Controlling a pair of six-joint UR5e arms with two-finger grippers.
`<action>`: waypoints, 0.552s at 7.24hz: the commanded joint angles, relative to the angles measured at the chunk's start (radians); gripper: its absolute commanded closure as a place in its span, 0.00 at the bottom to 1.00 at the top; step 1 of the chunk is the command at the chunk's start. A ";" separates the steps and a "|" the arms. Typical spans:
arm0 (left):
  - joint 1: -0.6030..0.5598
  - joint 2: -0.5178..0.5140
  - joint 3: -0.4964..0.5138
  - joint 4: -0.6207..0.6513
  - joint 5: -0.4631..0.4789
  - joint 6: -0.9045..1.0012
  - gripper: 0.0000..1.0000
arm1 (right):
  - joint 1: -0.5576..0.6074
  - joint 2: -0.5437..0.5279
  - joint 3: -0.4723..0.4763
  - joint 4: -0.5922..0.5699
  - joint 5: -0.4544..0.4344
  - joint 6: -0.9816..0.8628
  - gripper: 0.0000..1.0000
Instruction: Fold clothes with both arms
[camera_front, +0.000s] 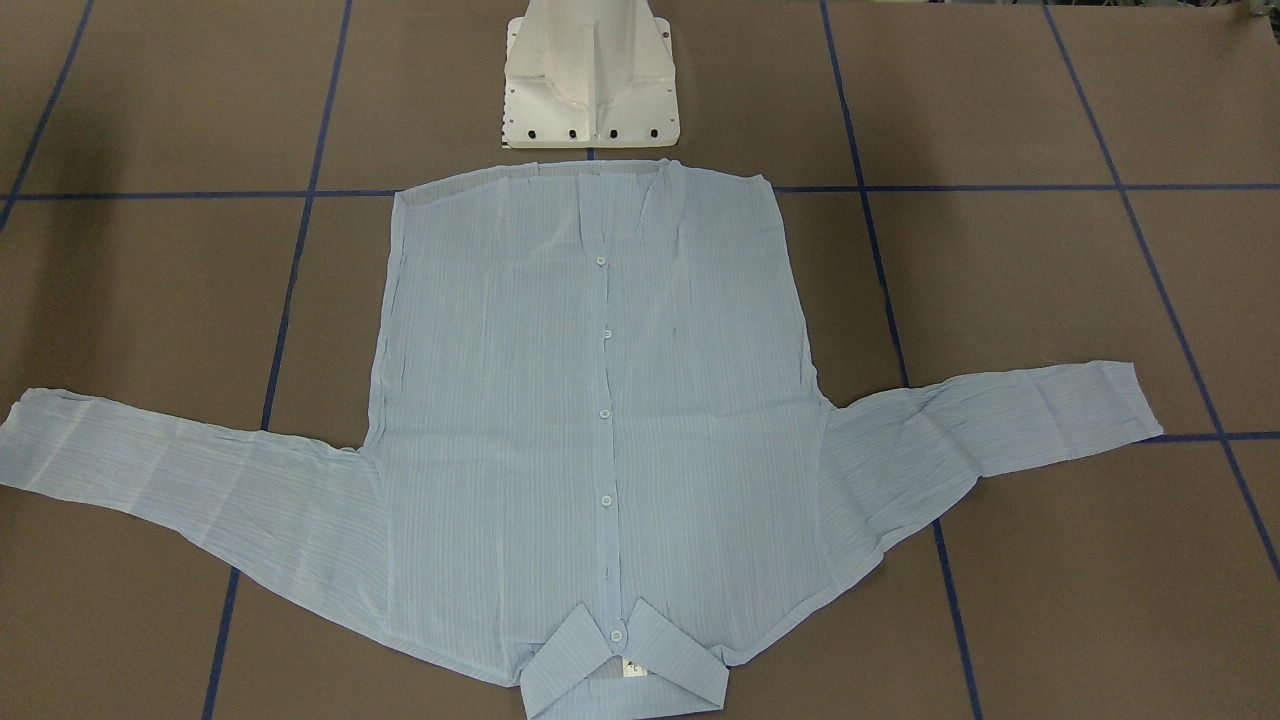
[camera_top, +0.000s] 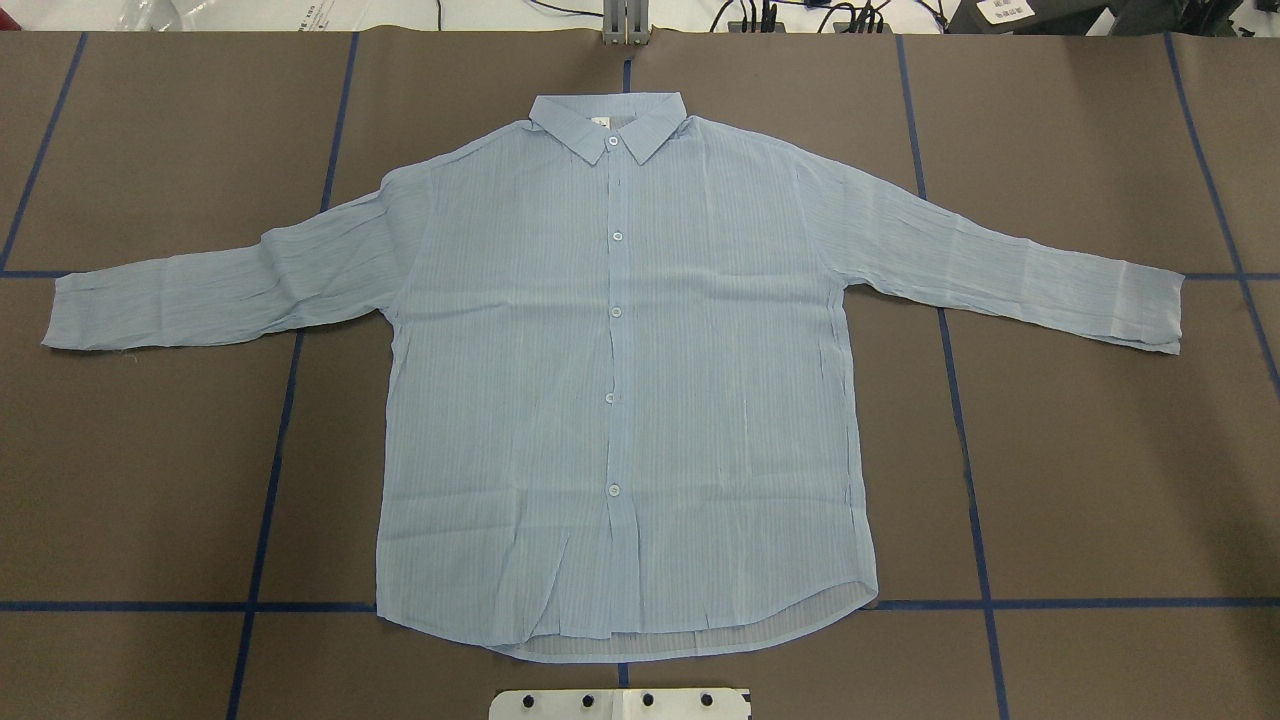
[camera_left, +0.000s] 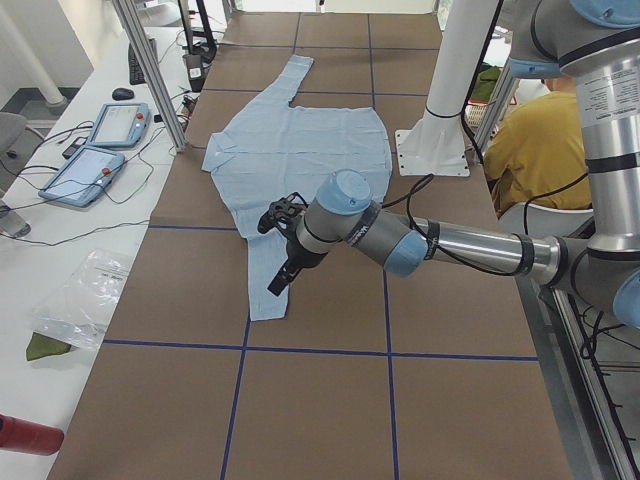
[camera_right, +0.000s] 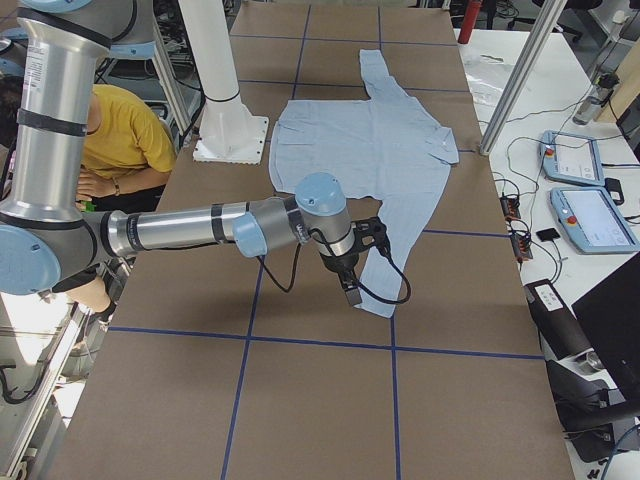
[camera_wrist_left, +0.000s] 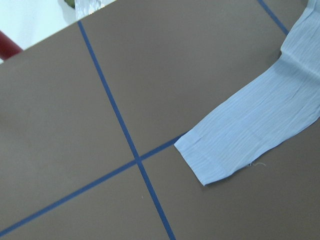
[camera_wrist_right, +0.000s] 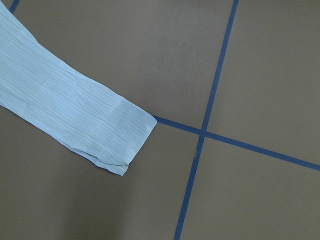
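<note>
Left tool (camera_left: 276, 284) hangs from the left arm (camera_left: 440, 245), the near one in the left-end view. It points down over the end of the left sleeve (camera_top: 200, 290). Only that side view shows it, so I cannot tell whether it is released or clenched. Its wrist camera looks down on the left cuff (camera_wrist_left: 210, 162), which lies flat just beside a crossing of blue tape lines (camera_wrist_left: 137, 161).

The shirt (camera_top: 620, 380) lies face up and spread flat in the middle of the brown tabletop (camera_top: 1100, 480). It is buttoned, with white buttons (camera_top: 616, 312) in a row down the front. The collar (camera_top: 607, 122) is at the side far from the robot, and the neck label (camera_front: 632, 668) shows inside it. The hem lies just beside the white pedestal base (camera_front: 590, 80). Both sleeves are stretched out sideways and unfolded, the fabric finely creased.

The right sleeve (camera_top: 1020, 270) reaches toward the other end of the tabletop. The right tool (camera_right: 352, 292) is on the right arm (camera_right: 190, 230), the near one in the right-end view, and points down above that sleeve's end. It too shows in a side view only, so its grip cannot be told. Its wrist camera shows the right cuff (camera_wrist_right: 120, 137) flat near a tape crossing. A person in a yellow top (camera_right: 120, 140) sits behind the pedestal.
</note>
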 joint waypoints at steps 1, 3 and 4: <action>0.005 -0.181 0.183 -0.145 -0.006 -0.005 0.00 | -0.003 0.078 -0.044 0.002 0.009 0.006 0.00; 0.003 -0.177 0.181 -0.161 -0.010 -0.003 0.00 | -0.044 0.223 -0.199 0.029 0.011 0.169 0.00; 0.003 -0.175 0.181 -0.162 -0.010 -0.003 0.00 | -0.081 0.233 -0.321 0.250 0.011 0.311 0.00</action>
